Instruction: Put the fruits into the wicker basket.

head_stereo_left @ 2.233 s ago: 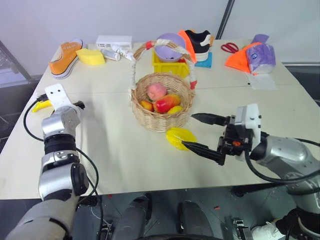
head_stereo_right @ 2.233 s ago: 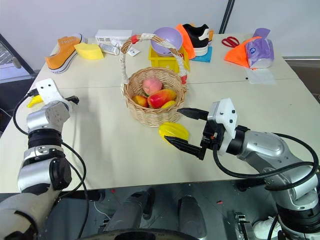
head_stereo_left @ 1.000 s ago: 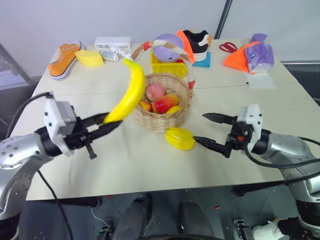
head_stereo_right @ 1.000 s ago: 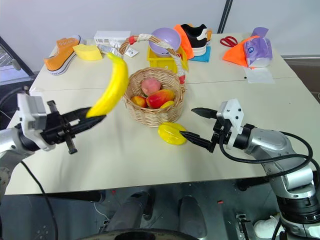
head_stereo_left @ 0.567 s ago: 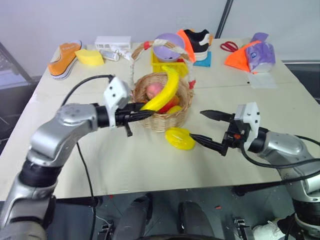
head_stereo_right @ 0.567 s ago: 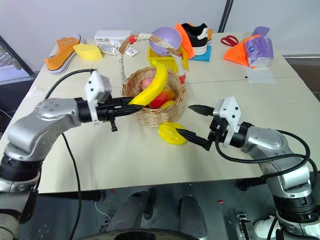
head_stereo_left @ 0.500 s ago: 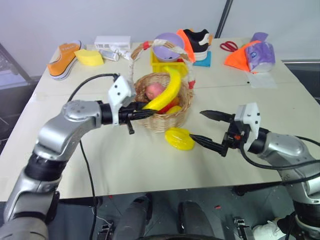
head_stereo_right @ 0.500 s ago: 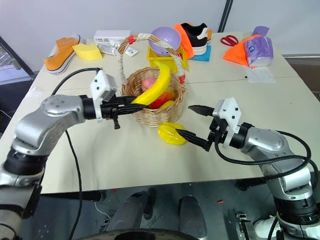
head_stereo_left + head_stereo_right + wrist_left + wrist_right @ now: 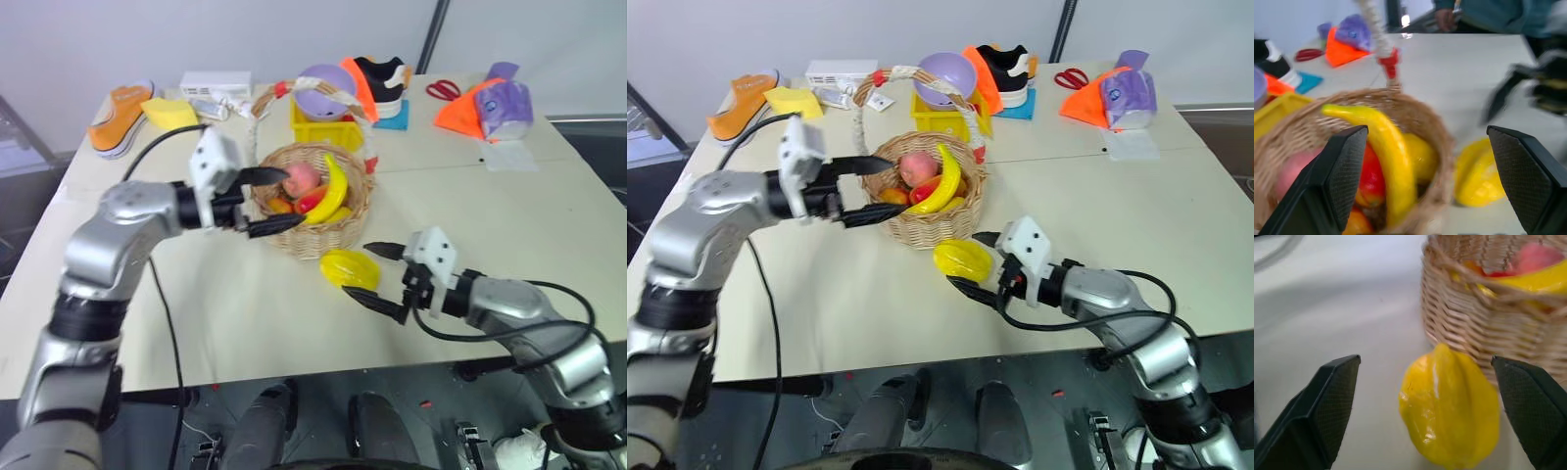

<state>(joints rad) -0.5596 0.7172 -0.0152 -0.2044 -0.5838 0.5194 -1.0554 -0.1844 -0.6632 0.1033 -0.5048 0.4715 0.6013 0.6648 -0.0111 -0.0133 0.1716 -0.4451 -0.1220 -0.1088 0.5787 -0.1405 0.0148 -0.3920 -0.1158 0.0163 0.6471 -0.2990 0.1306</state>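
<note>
Right gripper point(image 9: 378, 277) is spread wide just beside the starfruit point(image 9: 350, 268), one finger on the far side and one on the near side, with the fruit not yet between them. That starfruit lies on the surface point(image 9: 549, 215) close against the outer wall of the wicker basket point(image 9: 345, 233), the one fruit outside it. Left gripper point(image 9: 263, 201) stands open over the basket's rim, empty, while the banana point(image 9: 331, 191) rests inside on top of the mangoes, beside the peach point(image 9: 303, 177).

To do the pickup well, the right gripper should slide forward until the starfruit's widest part sits squarely between the fingers, closing across the ridges, not on one glossy edge, which would likely slip. The far finger has little room beside the wicker, so the approach should stay low and shallow to avoid nudging the basket. The left gripper would best clear off the rim and away from the arched handle point(image 9: 265, 108) before the starfruit is carried over.
</note>
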